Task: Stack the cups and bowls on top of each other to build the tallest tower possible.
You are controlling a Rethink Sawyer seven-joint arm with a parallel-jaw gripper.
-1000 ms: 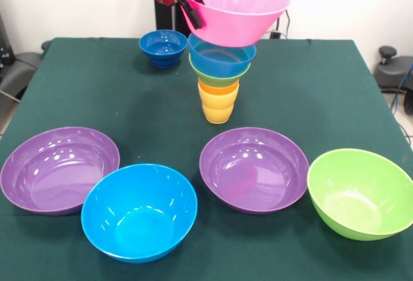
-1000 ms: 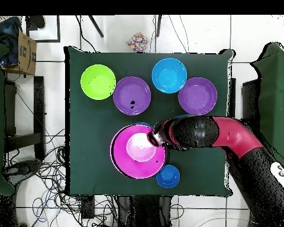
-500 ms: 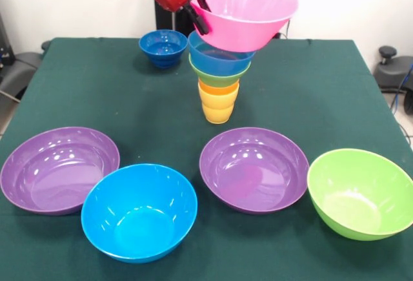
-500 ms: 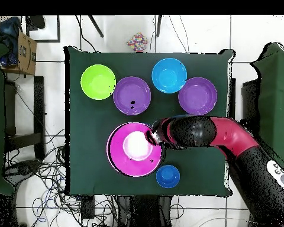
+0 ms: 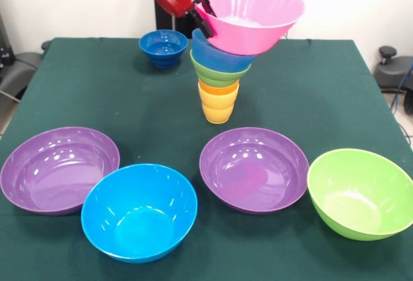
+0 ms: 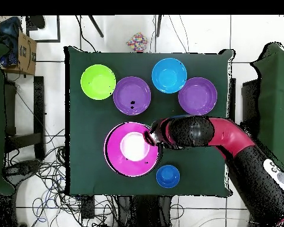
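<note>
Atop the tower (image 5: 218, 84), the hand (image 5: 205, 15) apparently grips the tilted pink bowl (image 5: 251, 11).

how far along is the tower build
Done: the tower holds two cups plus small green and light blue bowls. In hand: the gripper holds the pink bowl tilted on top. Left: dark blue bowl, two purple, blue and green large bowls.

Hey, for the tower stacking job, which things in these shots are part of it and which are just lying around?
Part of the job: pincer gripping the pink bowl; tower of cups and small bowls; dark blue bowl; two purple bowls; blue bowl; green bowl.

Lying about: cardboard box; cables on the floor.
</note>
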